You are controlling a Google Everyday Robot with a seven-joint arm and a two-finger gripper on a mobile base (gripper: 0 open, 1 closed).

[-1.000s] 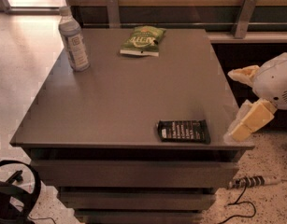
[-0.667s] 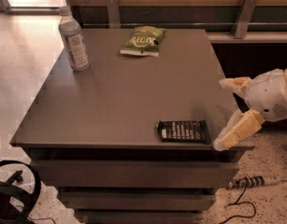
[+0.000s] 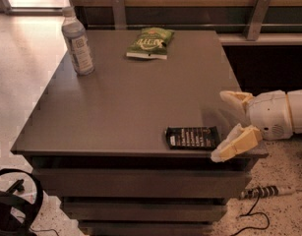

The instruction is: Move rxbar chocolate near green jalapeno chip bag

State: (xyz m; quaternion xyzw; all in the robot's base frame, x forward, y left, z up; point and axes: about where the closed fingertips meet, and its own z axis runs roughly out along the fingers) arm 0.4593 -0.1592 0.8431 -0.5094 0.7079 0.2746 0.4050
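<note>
The rxbar chocolate [image 3: 192, 137] is a flat black bar with white lettering lying near the front right edge of the brown table [image 3: 135, 97]. The green jalapeno chip bag [image 3: 150, 42] lies at the table's far middle. My gripper [image 3: 226, 124] comes in from the right, just right of the bar. Its two cream fingers are spread apart and hold nothing; the near finger [image 3: 236, 142] is almost at the bar's right end.
A clear plastic bottle with a label [image 3: 77, 43] stands upright at the table's far left. A wooden wall with metal brackets runs behind the table. Cables lie on the speckled floor at the front right and a black cord at the front left.
My gripper has moved left and slightly down, from off the table's right edge to just beside the bar's right end. The bar, bag and bottle have not moved.
</note>
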